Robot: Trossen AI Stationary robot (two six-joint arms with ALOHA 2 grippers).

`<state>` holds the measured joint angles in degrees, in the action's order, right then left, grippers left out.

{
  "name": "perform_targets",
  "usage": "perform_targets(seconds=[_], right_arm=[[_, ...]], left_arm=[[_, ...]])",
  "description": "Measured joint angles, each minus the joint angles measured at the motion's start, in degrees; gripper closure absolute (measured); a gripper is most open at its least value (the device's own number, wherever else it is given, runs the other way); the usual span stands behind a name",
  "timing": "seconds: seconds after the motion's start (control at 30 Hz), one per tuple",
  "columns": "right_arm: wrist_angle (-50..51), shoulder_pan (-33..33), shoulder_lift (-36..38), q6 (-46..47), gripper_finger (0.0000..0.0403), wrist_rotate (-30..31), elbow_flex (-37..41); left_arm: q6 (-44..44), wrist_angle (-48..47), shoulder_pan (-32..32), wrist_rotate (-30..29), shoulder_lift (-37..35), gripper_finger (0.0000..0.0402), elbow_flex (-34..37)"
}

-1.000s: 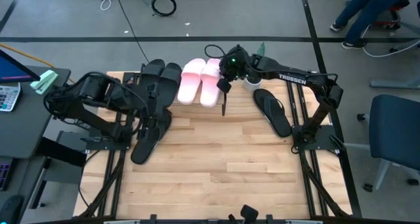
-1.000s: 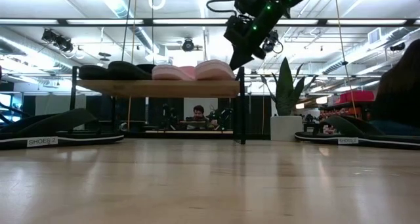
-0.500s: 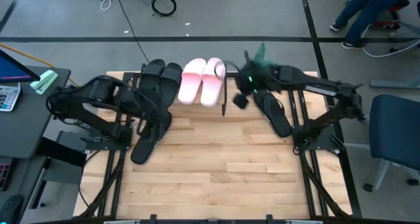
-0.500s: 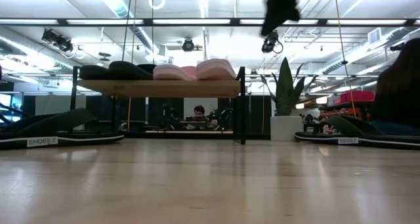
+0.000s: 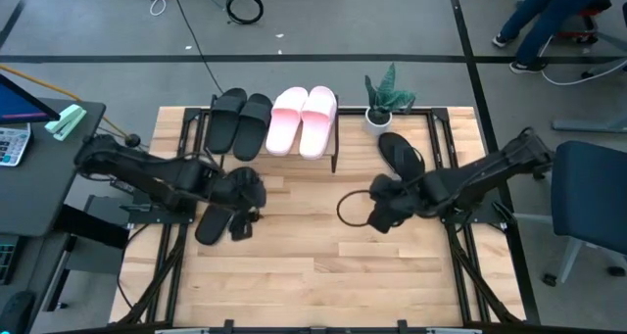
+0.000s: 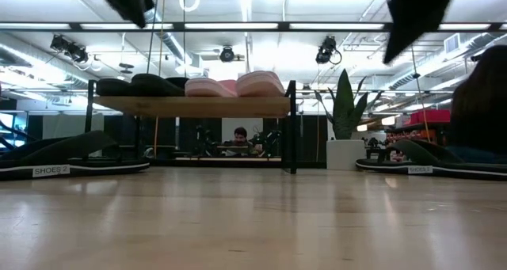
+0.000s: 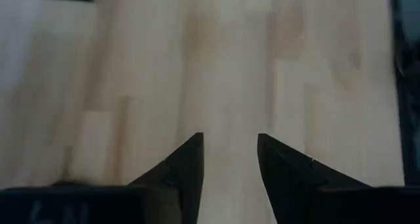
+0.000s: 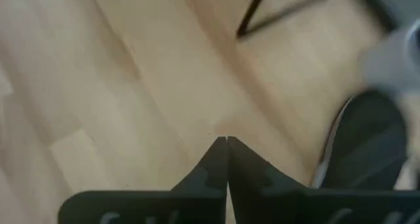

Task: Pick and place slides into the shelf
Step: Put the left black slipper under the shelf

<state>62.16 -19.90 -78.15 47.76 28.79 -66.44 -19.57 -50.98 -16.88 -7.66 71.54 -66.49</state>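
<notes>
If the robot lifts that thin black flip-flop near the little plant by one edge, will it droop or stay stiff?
The flip-flop looks thin and flat, so it would probably sag when held by an edge. It seems light for its size. Lying flat on the table, it should slide rather than roll or tip.

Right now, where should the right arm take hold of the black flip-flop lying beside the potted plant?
The flip-flop lies flat, sole down on the table, so its thong strap is the only raised part. Probably bring the jaws straight down from above and close around that.
</notes>
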Motion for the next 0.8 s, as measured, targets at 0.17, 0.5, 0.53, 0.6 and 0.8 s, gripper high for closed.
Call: perform_targets(seconds=[0.17, 0.5, 0.53, 0.6, 0.8], right_arm=[[-4.29, -1.15, -1.16, 2.49, 0.0363, -1.35, 8.29], [-27.46, -0.02, -1.11, 0.46, 0.0309, -1.06, 20.6], [-28.36, -0.09, -1.11, 1.14, 0.0308, -0.83, 20.74], [-30.07, -0.17, -1.11, 1.59, 0.0308, 0.45, 20.77], [-31.05, 0.4, -0.83, -2.57, 0.0311, 1.47, 19.04]], left_arm=[[-0.75, 5.48, -2.4, -0.12, -3.72, 0.0263, 6.78], [-15.42, 20.83, -2.38, -7.94, -10.05, 0.0253, 26.62], [-15.83, 24.09, -2.37, -7.99, -10.25, 0.0252, 28.42], [-15.89, 30.74, -2.19, -7.97, -10.04, 0.025, 31.58], [-15.5, 43.96, -2.11, -8.07, -10.03, 0.0251, 36.98]])
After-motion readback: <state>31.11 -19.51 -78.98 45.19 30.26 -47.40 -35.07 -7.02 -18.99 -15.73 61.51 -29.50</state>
